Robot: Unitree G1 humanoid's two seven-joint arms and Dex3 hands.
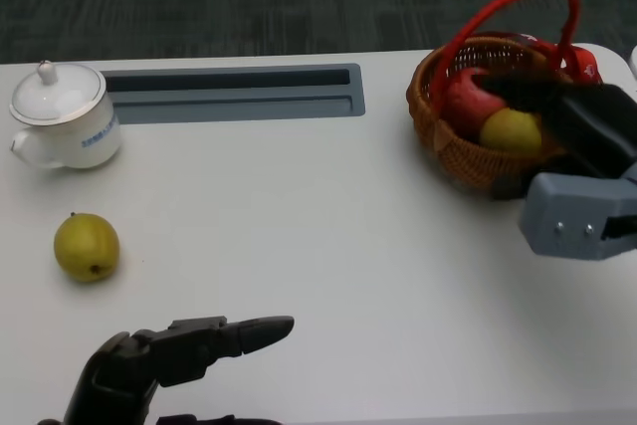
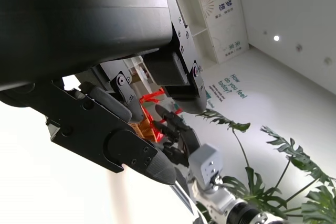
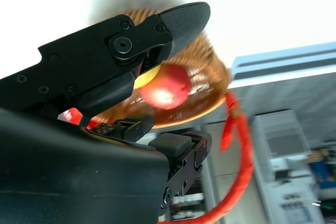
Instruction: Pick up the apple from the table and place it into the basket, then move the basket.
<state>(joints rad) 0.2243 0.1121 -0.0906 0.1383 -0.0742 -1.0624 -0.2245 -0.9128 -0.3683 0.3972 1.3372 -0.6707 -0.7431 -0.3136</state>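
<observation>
Apple-wise, you have a round red apple (image 1: 466, 99) lying inside the brown woven wicker basket (image 1: 438, 131) with its red looped handle, touching a yellow fruit (image 1: 512, 130). Your right hand (image 1: 557, 111) reaches over the rim; it is open and grips nothing. The right wrist view shows the apple's glossy skin. Your left hand (image 1: 184, 350) hovers spread over the white worktop (image 1: 318, 246).

A broad stretch of bare white table (image 1: 328, 236) lies open between the left hand (image 1: 179, 355) at the near edge and the wicker basket (image 1: 448, 141) at far right, whose red handle (image 1: 498, 7) arches over its mouth; the right hand (image 1: 567, 116) reaches over the rim, while a yellow-green fruit (image 1: 87, 246) and a white teapot (image 1: 62, 114) stand along the left side
</observation>
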